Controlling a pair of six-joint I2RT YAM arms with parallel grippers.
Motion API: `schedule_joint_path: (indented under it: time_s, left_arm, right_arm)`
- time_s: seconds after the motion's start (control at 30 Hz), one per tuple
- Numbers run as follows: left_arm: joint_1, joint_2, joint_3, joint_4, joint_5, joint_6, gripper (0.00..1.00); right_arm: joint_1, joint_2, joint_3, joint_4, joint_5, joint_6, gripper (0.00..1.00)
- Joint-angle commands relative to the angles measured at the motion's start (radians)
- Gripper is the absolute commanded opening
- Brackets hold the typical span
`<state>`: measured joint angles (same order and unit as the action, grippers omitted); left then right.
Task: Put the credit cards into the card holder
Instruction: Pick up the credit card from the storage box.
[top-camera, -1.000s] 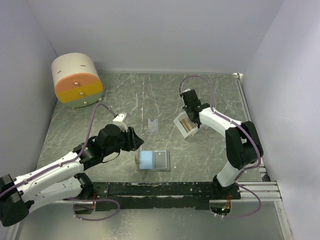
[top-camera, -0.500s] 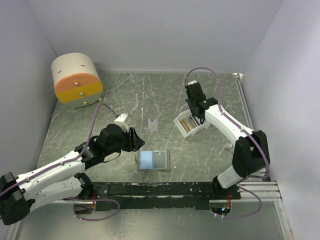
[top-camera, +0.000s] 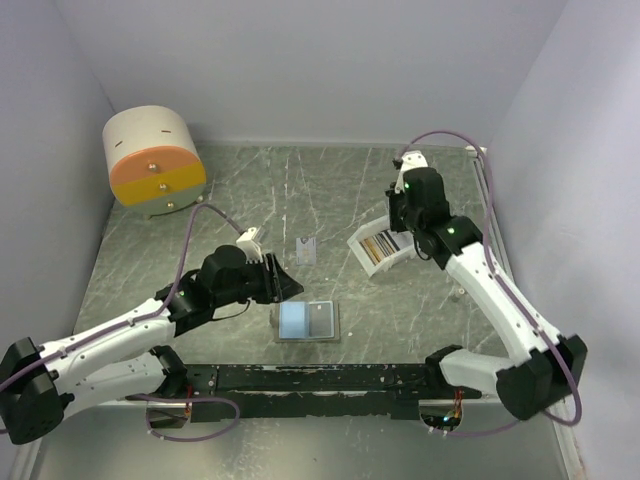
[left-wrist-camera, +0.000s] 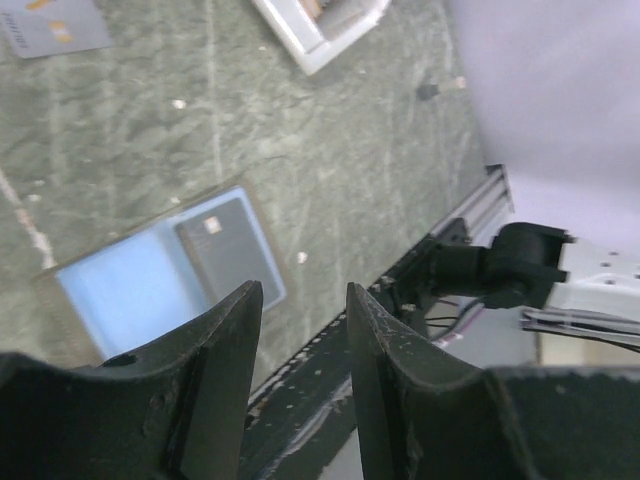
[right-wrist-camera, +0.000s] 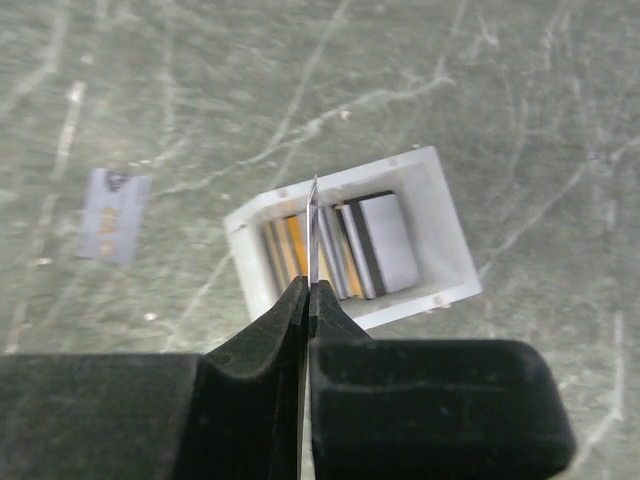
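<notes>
The card holder (top-camera: 292, 320) lies open near the front of the table, light blue inside, with a dark credit card (top-camera: 320, 318) on its right half. It also shows in the left wrist view (left-wrist-camera: 130, 295), where the dark card (left-wrist-camera: 228, 250) lies in it. A pale card (top-camera: 308, 249) lies loose behind it. My right gripper (right-wrist-camera: 307, 285) is shut on a thin card (right-wrist-camera: 314, 225) seen edge-on, held above the white tray (right-wrist-camera: 450, 225). My left gripper (left-wrist-camera: 303, 300) is open and holds nothing, hovering just left of the card holder.
The white slotted tray (top-camera: 356, 243) holds several upright cards, orange, grey and dark. A cream-and-orange drum (top-camera: 155, 160) stands at the back left. A black rail (top-camera: 330, 378) runs along the near edge. Walls close in the table on three sides.
My right arm has swung up above the tray, with a card in its shut jaws. My left gripper has edged right toward the card holder.
</notes>
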<state>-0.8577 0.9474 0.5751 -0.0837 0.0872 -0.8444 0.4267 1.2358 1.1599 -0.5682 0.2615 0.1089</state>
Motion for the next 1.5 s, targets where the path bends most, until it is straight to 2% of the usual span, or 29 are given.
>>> schedule_joint_path:
  time_s: [0.0,0.2,0.47,0.6,0.73,0.93,1.2,1.47]
  left_arm:
    - [0.007,0.020,0.000,0.162,0.120,-0.125,0.50]
    - [0.008,0.045,-0.058,0.379,0.189,-0.232,0.51]
    - [0.006,0.020,-0.156,0.603,0.134,-0.304,0.56]
    - [0.006,0.005,-0.161,0.597,0.093,-0.296,0.58]
    - [0.006,0.025,-0.175,0.671,0.123,-0.306,0.59]
    - [0.006,0.072,-0.183,0.733,0.146,-0.324,0.59]
    - [0.006,0.160,-0.201,0.904,0.206,-0.370,0.60]
    - [-0.017,0.194,-0.177,0.907,0.197,-0.351,0.59]
  right_arm:
    - [0.006,-0.116,-0.084,0.085,-0.193,0.104,0.00]
    - [0.007,-0.307,-0.251,0.229,-0.423,0.271,0.00]
    - [0.009,-0.529,-0.483,0.434,-0.636,0.515,0.00]
    - [0.010,-0.589,-0.576,0.577,-0.710,0.658,0.00]
    - [0.009,-0.610,-0.663,0.701,-0.773,0.785,0.00]
    - [0.008,-0.622,-0.691,0.748,-0.807,0.834,0.00]
    - [0.011,-0.647,-0.763,0.817,-0.835,0.891,0.00]
    - [0.014,-0.640,-0.797,0.840,-0.861,0.911,0.00]
